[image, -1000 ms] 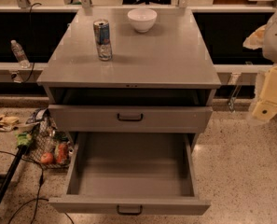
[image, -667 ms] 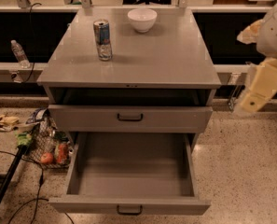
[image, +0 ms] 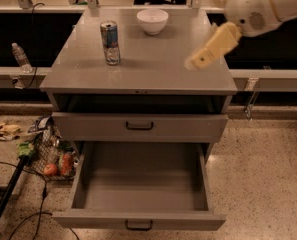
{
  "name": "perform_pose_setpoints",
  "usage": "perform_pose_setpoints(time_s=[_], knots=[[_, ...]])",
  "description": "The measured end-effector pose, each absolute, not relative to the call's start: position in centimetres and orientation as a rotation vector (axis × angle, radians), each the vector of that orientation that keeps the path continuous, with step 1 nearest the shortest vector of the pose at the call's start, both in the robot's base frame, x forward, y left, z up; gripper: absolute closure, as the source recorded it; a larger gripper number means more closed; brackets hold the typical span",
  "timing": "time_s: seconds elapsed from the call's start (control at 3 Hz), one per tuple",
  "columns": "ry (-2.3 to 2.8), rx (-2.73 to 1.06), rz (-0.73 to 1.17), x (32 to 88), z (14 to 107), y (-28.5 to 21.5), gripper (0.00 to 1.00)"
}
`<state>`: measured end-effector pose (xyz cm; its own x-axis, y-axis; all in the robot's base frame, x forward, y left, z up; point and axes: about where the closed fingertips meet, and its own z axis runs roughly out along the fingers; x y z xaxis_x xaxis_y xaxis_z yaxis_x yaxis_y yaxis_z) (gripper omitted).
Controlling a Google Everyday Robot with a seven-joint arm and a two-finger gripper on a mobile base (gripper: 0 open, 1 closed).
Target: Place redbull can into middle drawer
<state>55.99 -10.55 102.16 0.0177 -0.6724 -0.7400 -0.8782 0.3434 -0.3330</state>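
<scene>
Tool (image: 202, 57) moved left, now over desk (image: 148, 64) right side, well apart from redbull can (image: 110, 42); open.

a grey cabinet (image: 153, 69) stands on a pale speckled floor (image: 268, 174), its top catching a soft sheen from warm light. behind it runs a long grey ledge (image: 273, 78) with dark recesses above and below it – 1 clear plastic bottle (image: 21, 57) stands on its left part. on the floor to the left lie a wire basket (image: 48, 154) of oddments, a black pole (image: 5, 199) and loose cables (image: 18, 221). the gripper (image: 194, 61) hangs over the cabinet top's right side
</scene>
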Motion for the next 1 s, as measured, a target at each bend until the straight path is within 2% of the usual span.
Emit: perform_pose_setpoints(time_s=[0.33,0.67,1.0], knots=[[1.512,-1.209,0.502,61.8,103.0,-3.6,0.0],[1.463,-1.09,0.519,66.6,102.2,2.1,0.0],[1.516,-1.059,0.433,69.9,101.8,5.2,0.0]])
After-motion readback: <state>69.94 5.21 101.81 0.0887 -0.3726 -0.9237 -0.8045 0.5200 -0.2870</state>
